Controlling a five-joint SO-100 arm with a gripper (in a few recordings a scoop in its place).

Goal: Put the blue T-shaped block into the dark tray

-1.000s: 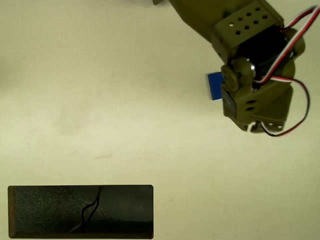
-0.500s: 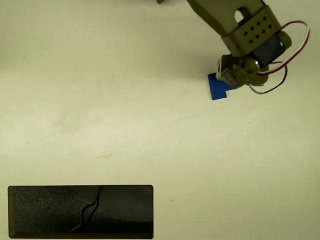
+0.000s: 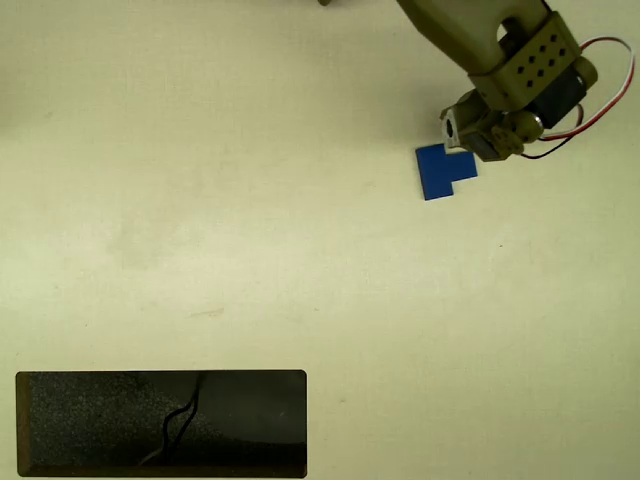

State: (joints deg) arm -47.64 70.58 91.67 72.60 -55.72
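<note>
We see the blue T-shaped block flat on the table, far right of the dark tray. Our gripper sits just beside it; we cannot tell how open. It might bump the block away.

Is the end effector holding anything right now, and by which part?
Cannot tell: the end effector overlaps the blue T-shaped block's upper right edge; the block lies flat on the table.

Olive arm — pincer low
</note>
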